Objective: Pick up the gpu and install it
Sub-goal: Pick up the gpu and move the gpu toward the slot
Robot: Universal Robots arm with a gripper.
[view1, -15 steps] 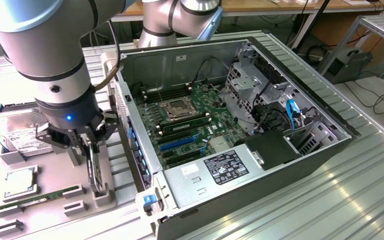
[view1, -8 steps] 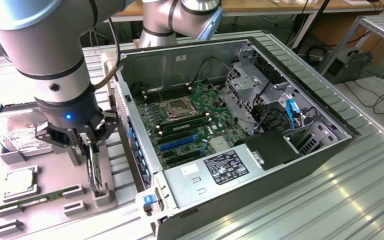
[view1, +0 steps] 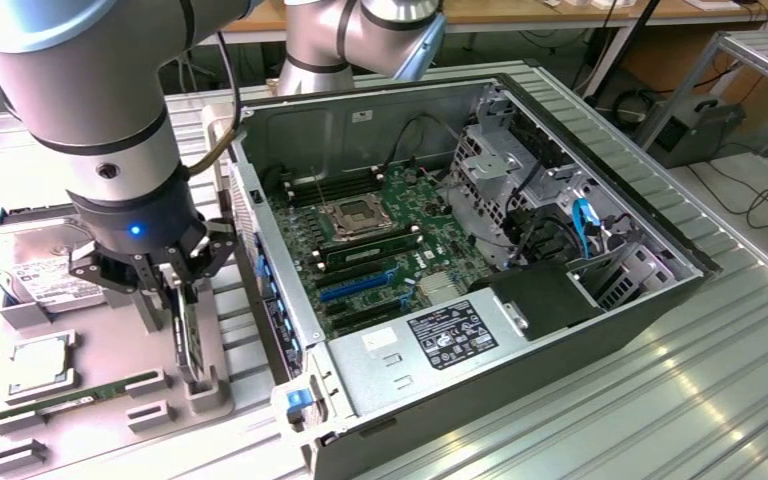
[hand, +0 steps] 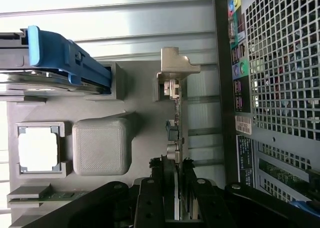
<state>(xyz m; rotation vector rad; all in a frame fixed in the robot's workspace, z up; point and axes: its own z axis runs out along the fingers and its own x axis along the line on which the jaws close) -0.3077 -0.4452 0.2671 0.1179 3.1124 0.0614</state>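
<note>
Gripper clasping gpu top edge between both fingers, card standing upright in grey holder tray beneath gripper, open computer case sitting just beside.

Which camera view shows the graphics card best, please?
The wrist view: the graphics card stands on edge in its grey holder, top edge and metal bracket clear. The exterior view shows it as a thin dark strip under the gripper.

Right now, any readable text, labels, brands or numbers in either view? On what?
None legible.
power supply label: print and symbols too small to read.
hard drive label: blurred.
rear panel stickers: unreadable.
</note>
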